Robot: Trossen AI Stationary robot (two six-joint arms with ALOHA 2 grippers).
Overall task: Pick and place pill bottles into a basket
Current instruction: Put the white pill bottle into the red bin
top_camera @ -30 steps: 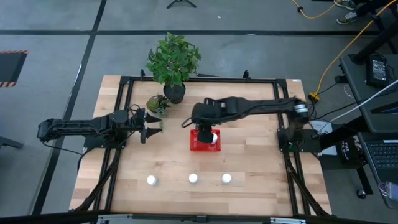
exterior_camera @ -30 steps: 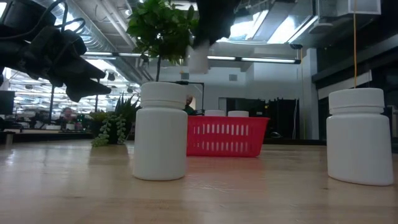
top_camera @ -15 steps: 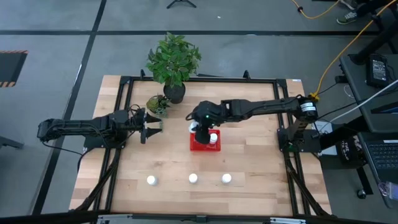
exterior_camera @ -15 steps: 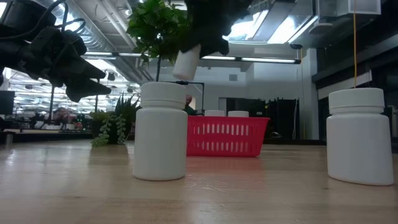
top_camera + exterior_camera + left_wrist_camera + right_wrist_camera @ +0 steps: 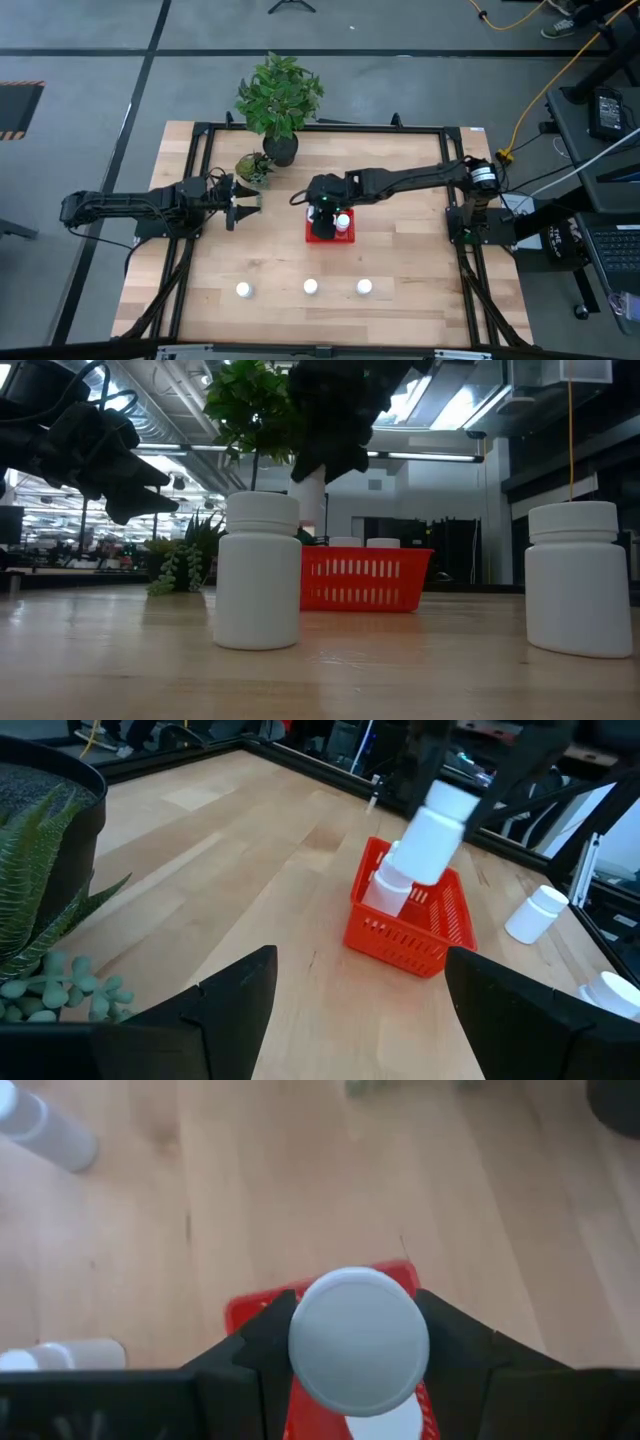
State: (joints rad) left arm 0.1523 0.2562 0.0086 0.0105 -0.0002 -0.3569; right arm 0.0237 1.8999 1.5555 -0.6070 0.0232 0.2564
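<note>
We see the right gripper (image 5: 322, 207) has come lower over the basket (image 5: 330, 236), clamping a tilted pill bottle (image 5: 436, 817); the left gripper (image 5: 243, 204) hovers open

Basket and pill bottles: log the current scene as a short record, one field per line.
basket: red basket mid-table, at least two bottles inside
held bottle: pill bottle tilted, just above the basket
right tool: right tool shut on the held bottle, over the basket
left tool: left tool open, waiting beside the small plant
remaining: three bottles in a row near the table's front edge
</note>
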